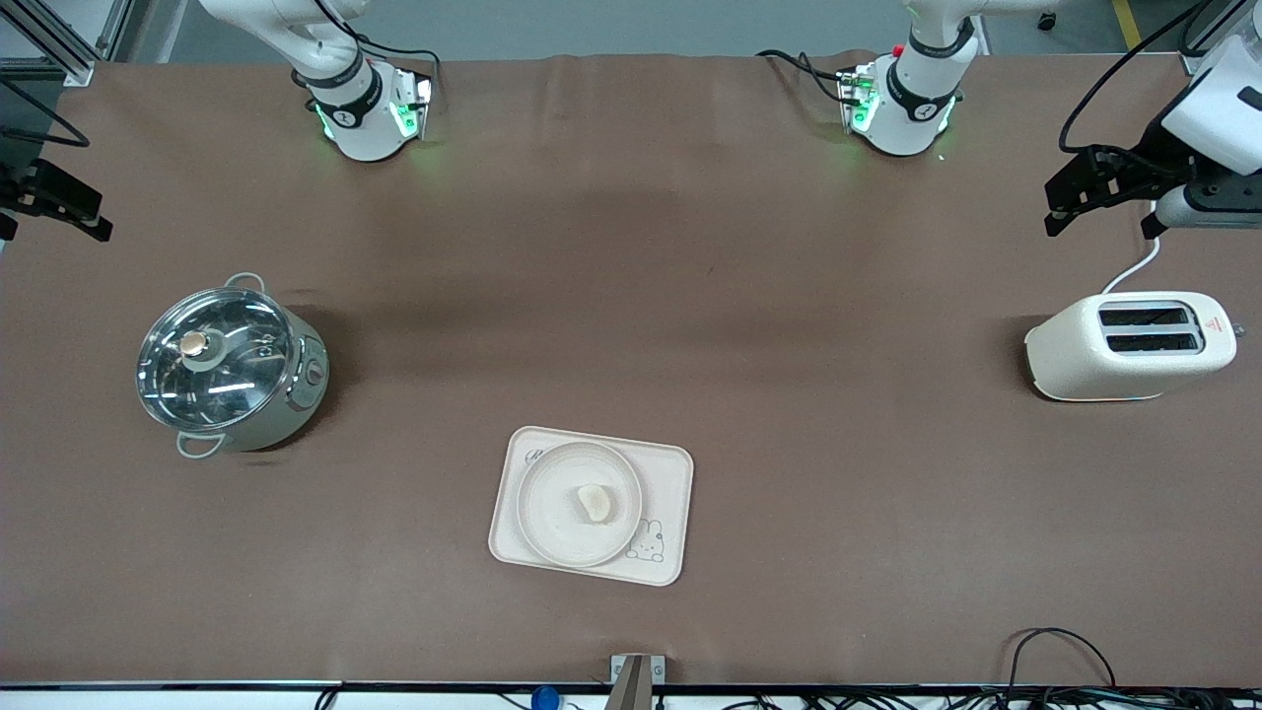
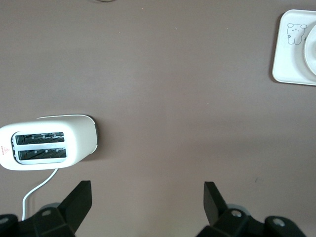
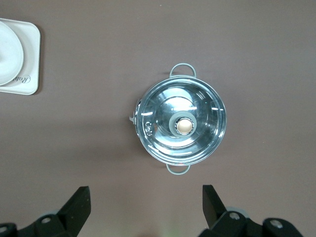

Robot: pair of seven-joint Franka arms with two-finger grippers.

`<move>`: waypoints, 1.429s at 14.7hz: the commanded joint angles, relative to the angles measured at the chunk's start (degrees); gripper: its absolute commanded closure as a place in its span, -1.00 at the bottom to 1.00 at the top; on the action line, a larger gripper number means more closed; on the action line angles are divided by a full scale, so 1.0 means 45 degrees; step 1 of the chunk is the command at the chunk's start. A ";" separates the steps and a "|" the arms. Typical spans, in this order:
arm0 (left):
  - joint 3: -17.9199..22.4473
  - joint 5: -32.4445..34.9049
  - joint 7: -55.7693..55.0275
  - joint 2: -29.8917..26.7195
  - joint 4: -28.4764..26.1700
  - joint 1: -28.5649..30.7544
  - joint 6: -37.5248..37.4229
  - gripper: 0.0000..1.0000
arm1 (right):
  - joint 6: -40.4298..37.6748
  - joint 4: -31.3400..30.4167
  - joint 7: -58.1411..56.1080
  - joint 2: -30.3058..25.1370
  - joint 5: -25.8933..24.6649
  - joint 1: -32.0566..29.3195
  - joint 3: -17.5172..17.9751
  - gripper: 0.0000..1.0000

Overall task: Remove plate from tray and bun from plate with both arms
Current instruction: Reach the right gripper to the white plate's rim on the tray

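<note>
Bun (image 1: 595,502) on plate (image 1: 552,523)

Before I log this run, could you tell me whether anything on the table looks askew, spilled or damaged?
Nothing stands out. The round cream-white plate sits flat on the rectangular cream rabbit tray, with the small pale bun on it. The glass-lidded pot and white toaster stand upright.

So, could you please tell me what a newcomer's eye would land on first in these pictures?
Probably the cream rabbit tray near the front camera, carrying the round plate with the small bun on it. Next come the glass-lidded pot toward the right arm's end and the white toaster toward the left arm's end. The left gripper and right gripper wait high with fingers open.
</note>
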 commanded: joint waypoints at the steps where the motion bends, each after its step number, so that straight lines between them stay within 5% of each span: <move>1: -0.0014 -0.0099 0.0000 0.0100 0.0246 0.0066 -0.0244 -1.00 | -0.0278 -0.0016 -0.0355 -0.0175 -0.0200 -0.0312 0.0107 -1.00; 10: -0.0014 -0.0059 0.0176 0.0314 0.0265 0.0222 -0.0225 -1.00 | 0.0555 -0.1088 -0.0084 0.0798 0.1342 0.0310 0.0185 -1.00; 21: -0.0034 -0.0040 -0.0078 0.0705 0.0246 0.0222 -0.0186 -1.00 | 0.8133 -0.0390 0.3549 0.7514 0.5952 0.3863 0.0204 -1.00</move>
